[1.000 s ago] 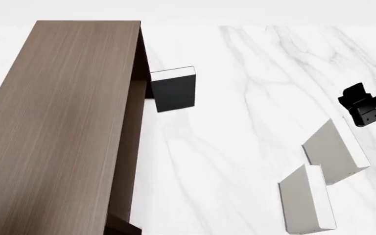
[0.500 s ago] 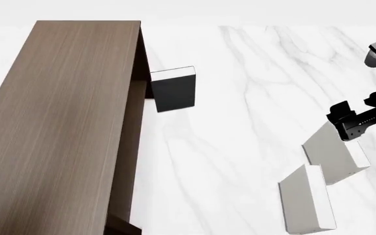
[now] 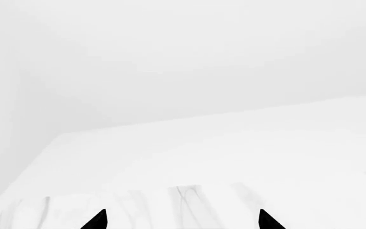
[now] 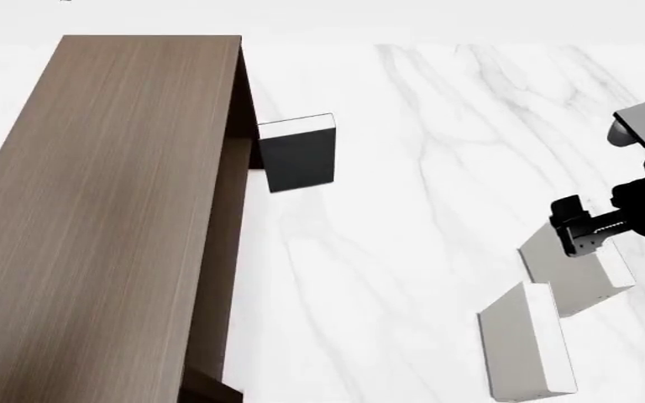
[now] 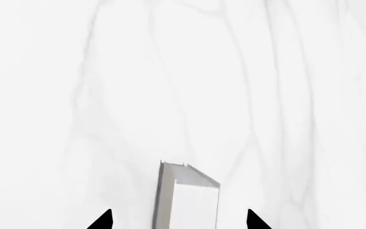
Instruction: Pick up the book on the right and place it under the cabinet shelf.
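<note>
At the head view's nine o'clock stands the cabinet shelf [image 4: 110, 218], its open side facing the marble table [image 4: 412, 168], and nothing pale lies inside the opening as far as the dark edge shows. Just beside that open side, toward eleven o'clock, a black book [image 4: 296, 154] stands on edge. Toward five o'clock another pale book [image 4: 524, 344] stands alone, apart from any gripper. The book [image 4: 574, 264] the task names stands upright at four o'clock, well apart from the cabinet.

The right gripper [image 4: 586, 228] hangs right over the book's far top corner at about three o'clock. In the right wrist view its two dark fingertips [image 5: 101, 220] stand spread on either side of the book [image 5: 186, 198], so the jaws are parted and hold nothing. The left gripper [image 3: 181, 219] shows only in its own wrist view, its tips likewise set wide apart over blank white.

So the task seems to be at the approach. The grasp, the lift, the carry toward nine o'clock and the placing under the shelf all appear to be left.
</note>
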`<state>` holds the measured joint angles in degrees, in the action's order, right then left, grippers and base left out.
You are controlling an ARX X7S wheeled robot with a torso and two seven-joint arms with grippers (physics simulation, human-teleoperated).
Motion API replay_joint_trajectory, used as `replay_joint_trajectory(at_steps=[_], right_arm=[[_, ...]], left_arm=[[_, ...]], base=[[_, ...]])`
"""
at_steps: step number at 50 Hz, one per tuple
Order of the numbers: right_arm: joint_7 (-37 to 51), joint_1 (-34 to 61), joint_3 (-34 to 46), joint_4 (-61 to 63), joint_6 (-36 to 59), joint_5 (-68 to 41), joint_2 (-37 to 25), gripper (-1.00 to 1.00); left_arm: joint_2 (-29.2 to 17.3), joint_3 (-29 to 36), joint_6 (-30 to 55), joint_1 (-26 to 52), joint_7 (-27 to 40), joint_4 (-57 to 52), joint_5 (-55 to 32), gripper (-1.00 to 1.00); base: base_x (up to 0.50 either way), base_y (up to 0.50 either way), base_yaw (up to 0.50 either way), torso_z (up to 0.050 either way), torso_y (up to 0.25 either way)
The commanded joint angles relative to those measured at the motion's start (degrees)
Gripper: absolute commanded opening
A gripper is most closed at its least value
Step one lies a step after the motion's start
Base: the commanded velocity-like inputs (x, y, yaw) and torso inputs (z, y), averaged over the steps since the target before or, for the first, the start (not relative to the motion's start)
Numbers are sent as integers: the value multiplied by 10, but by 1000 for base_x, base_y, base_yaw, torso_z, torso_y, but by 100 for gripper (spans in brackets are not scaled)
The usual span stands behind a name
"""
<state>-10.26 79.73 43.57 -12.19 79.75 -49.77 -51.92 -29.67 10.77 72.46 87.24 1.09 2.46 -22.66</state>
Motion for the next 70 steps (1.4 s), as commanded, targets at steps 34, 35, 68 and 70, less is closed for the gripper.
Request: replay_joint_trajectory(at_steps=[34, 35, 68, 70], right_arm=[[32, -72, -25, -65, -57, -9, 11, 100], [31, -73, -24, -67, -59, -8, 12, 100], [53, -52, -20, -60, -66, 10, 16, -100], [56, -45, -19, -61, -66, 13, 17, -100]], left_arm=[[-1, 2, -7, -15, 5, -1, -5, 100], [-1, 2, -8, -16, 5, -1, -5, 100], [-4, 0, -7, -22, 9, -7, -10, 100], [-5, 0, -6, -21, 9, -7, -10, 100]], base=[[0, 0, 0, 0, 0], [0, 0, 0, 0, 0], [0, 0, 0, 0, 0], [0, 0, 0, 0, 0]])
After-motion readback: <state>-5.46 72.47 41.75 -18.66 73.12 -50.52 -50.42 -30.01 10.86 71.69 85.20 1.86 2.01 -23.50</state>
